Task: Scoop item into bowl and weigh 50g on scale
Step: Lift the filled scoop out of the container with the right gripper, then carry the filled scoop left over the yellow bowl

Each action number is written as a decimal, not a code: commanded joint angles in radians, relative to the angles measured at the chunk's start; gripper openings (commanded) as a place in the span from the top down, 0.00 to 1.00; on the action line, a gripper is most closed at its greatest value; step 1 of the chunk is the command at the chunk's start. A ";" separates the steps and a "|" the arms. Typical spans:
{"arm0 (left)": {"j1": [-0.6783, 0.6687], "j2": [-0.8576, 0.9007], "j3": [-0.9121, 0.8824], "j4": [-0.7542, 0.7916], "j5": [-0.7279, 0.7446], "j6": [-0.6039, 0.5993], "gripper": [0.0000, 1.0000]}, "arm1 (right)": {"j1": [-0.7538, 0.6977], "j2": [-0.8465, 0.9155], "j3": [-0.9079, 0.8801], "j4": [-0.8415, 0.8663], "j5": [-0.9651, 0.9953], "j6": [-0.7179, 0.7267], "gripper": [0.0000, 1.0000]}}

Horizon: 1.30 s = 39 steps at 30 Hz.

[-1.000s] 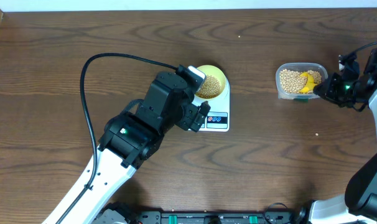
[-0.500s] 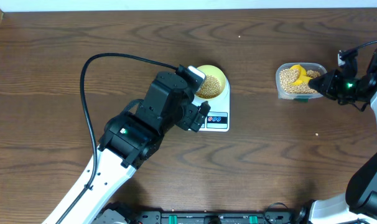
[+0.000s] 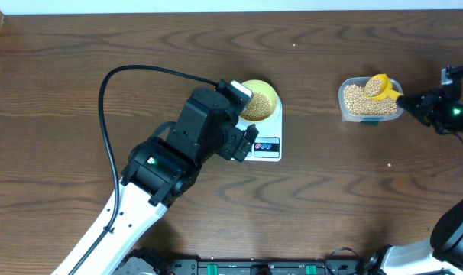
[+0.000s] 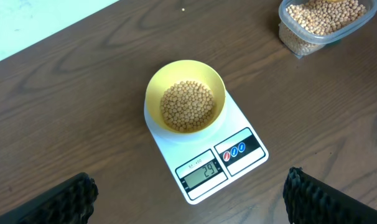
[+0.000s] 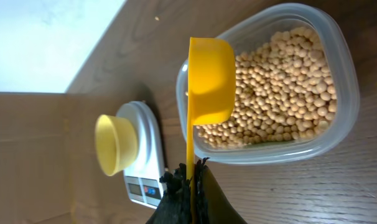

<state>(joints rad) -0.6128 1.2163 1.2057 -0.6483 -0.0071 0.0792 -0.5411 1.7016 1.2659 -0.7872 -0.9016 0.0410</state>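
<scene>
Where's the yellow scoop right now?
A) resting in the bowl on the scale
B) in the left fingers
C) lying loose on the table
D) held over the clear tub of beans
D: the yellow scoop hangs over the clear tub of beans, its handle pinched in the right fingers.

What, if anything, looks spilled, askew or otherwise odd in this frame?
Only two pale specks on the table: one beyond the scale, one on the near side of the clear tub. Possibly spilled from it; too small to tell. The bowl sits upright on the scale.
</scene>
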 commanded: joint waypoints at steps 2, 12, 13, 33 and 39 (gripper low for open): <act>-0.004 -0.001 -0.010 -0.003 -0.013 0.003 0.03 | -0.031 0.011 -0.008 0.010 -0.153 -0.013 0.99; -0.004 -0.001 -0.010 -0.003 -0.013 0.003 0.03 | -0.033 0.011 -0.008 0.061 -0.328 -0.012 0.99; -0.004 -0.001 -0.010 -0.003 -0.013 0.003 0.03 | -0.033 0.011 -0.008 0.070 -0.352 -0.013 0.99; -0.004 -0.001 -0.010 -0.003 -0.013 0.003 0.03 | 0.139 0.011 -0.008 0.314 -0.417 0.201 0.99; -0.004 -0.001 -0.010 -0.003 -0.013 0.003 0.03 | 0.218 0.011 -0.008 0.379 -0.414 0.262 0.99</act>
<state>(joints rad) -0.6128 1.2163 1.2057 -0.6483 -0.0067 0.0792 -0.3523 1.7020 1.2610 -0.4179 -1.2854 0.2554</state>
